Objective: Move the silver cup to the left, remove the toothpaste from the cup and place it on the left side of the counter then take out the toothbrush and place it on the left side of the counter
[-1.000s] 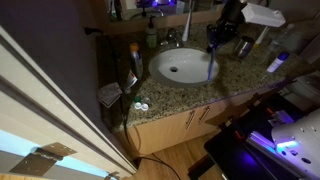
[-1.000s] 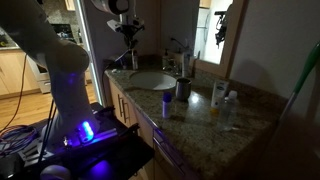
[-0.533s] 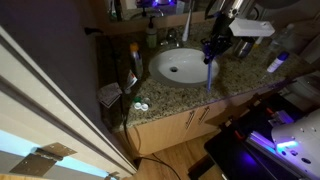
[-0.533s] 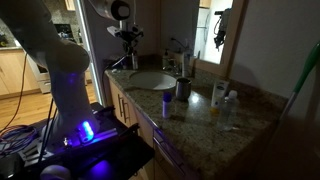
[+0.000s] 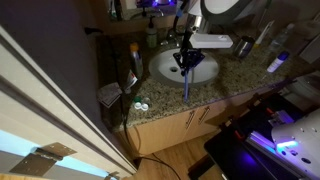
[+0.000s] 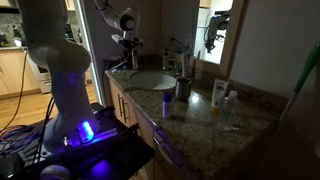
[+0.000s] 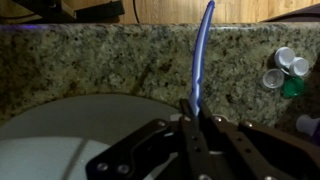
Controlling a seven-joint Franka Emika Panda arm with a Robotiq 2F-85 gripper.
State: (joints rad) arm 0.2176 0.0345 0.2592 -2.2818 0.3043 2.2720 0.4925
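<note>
My gripper [image 5: 185, 60] hangs over the white basin [image 5: 165, 70], shut on the toothbrush [image 5: 186, 85], a thin blue-lit stick pointing down past the basin's front rim. In the wrist view the gripper [image 7: 193, 112] pinches the toothbrush [image 7: 201, 50] at its lower end, and the stick runs across the granite counter [image 7: 100, 60]. In an exterior view the gripper [image 6: 127, 43] sits at the far end of the counter. The silver cup [image 5: 243, 46] stands right of the basin, and shows as a grey tumbler [image 6: 183, 88]. I cannot make out the toothpaste.
A bottle with a purple-lit cap [image 5: 277, 62] stands at the counter's right. Small round caps [image 7: 280, 70] lie near the front left edge [image 5: 140, 105]. A flat white thing [image 5: 109, 94] lies at the left end. The faucet [image 5: 172, 38] rises behind the basin.
The arm has swung left from beside the silver cup to over the basin, carrying the toothbrush along. The jaws have stayed shut on it.
</note>
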